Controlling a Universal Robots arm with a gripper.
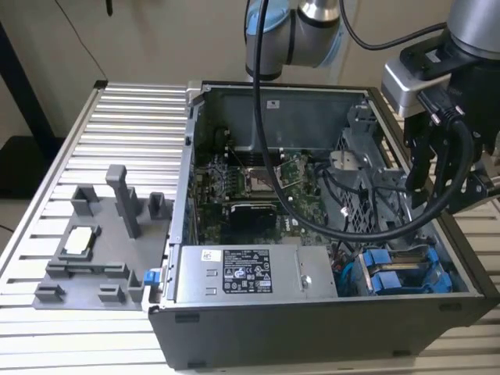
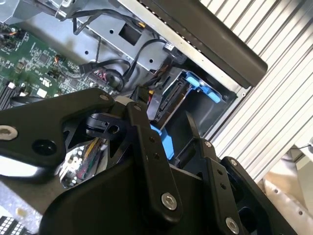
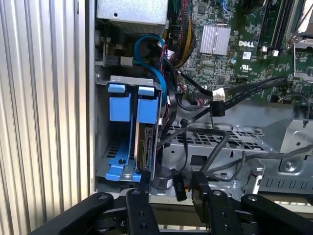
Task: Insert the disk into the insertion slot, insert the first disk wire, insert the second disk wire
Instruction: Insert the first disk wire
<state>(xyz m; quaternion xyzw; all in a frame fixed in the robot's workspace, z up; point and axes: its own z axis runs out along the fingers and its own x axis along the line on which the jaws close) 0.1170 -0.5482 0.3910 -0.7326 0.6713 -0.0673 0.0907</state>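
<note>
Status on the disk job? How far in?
Done: the disk looks seated in its cage slot. In hand: nothing; the end effector hangs open by the cage, with a loose black connector near its fingertips. Left: both wires; none seen plugged into the disk.

The open computer case point(image 1: 312, 328) sits on the worktop point(image 1: 133, 133), with a fixture tray point(image 1: 101, 258) beside it at the exterior view's left. Inside, the power-supply box point(image 1: 250, 273) lies along the near wall and the motherboard point(image 1: 250, 183) behind it. The drive bay point(image 1: 402, 269) occupies the near corner at the exterior view's right. The disk point(image 3: 145, 142) stands on edge in that bay.
</note>
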